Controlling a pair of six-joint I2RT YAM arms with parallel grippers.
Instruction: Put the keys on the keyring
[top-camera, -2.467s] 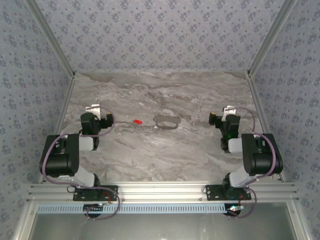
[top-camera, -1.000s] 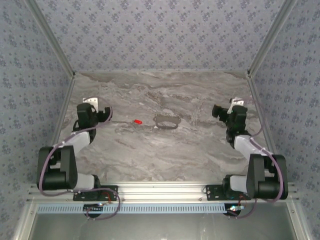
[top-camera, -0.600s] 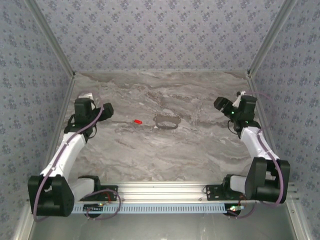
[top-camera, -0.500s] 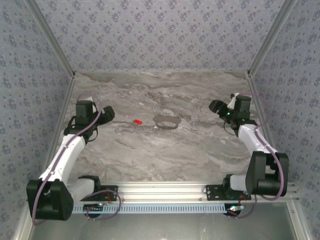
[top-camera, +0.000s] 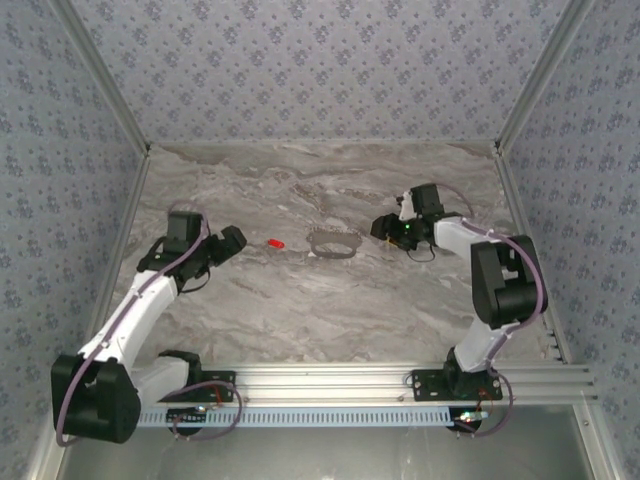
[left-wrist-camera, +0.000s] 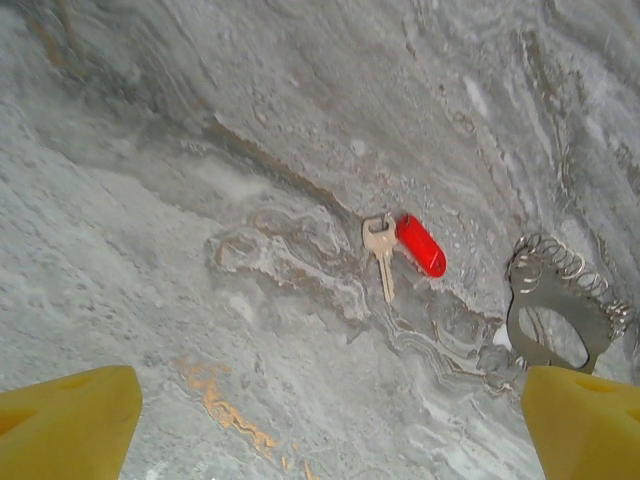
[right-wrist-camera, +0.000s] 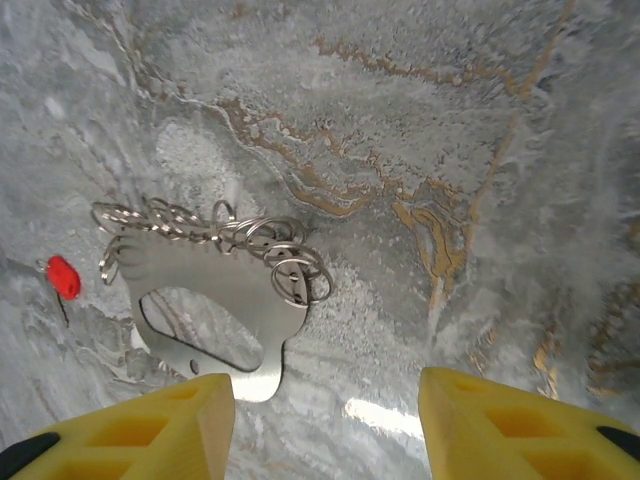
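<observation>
On the desk (top-camera: 300, 310), the keyring (right-wrist-camera: 195, 265) lies flat before the right tool (right-wrist-camera: 325, 400), jaws apart. The left tool (left-wrist-camera: 330, 400) gapes toward the key (left-wrist-camera: 421, 246). A pinch could skid the thin ring away.

No readable text, label, brand or number on keys (left-wrist-camera: 421, 245), keyring (right-wrist-camera: 190, 265) or marble-pattern bench (top-camera: 300, 310).

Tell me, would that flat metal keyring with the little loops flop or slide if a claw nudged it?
The keyring looks like a flat sheet-metal plate, so it probably stays rigid. Lying flat on the smooth table, it would likely slide rather than tip. The small split rings along its edge look loose and would probably flop.
</observation>
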